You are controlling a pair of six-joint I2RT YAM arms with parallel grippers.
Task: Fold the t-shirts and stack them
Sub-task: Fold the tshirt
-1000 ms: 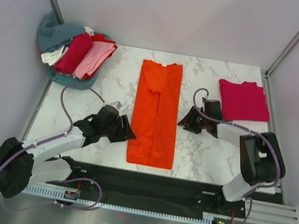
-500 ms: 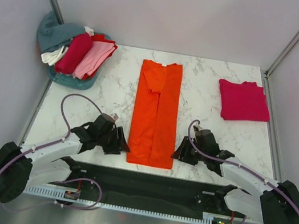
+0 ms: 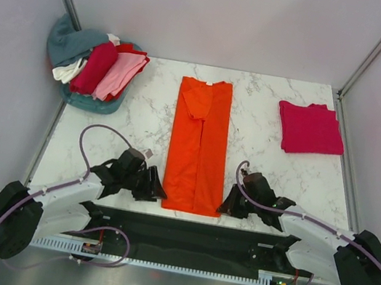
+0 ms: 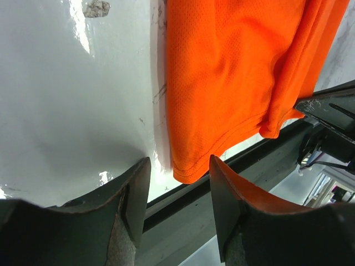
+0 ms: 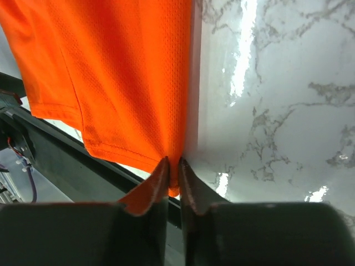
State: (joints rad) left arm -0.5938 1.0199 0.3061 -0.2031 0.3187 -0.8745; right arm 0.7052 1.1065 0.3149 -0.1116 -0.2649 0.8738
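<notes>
1. At the far left corner of the table point(image 3: 143, 116) sits a pile point(image 3: 97, 67) of loose shirts, well apart from both arms.
2. Near the front edge, the left claw point(image 4: 180, 172) lies low on the table with its jaws spread and nothing held. The near left hem corner of the orange shirt point(image 3: 197, 144) lies just ahead of it, in line with the gap, not yet gripped.
3. Down the middle of the table, the orange shirt lies as a narrow strip. Its long axis runs from the far edge to the front edge, collar end far and hem reaching the front edge.
4. At the near right hem corner, the right claw point(image 5: 173, 166) is clenched on the orange shirt, its jaws pressed together with cloth pinched between them.
5. Toward the far right corner, a pink shirt point(image 3: 311, 128) lies folded and flat, nearer the right arm.
6. Judged from this, the coming move turns on the strip's long axis. Both hem corners would travel straight away from the arms toward the collar. Each claw flanks its own side, about equally near, and the left one would have to close first.
</notes>
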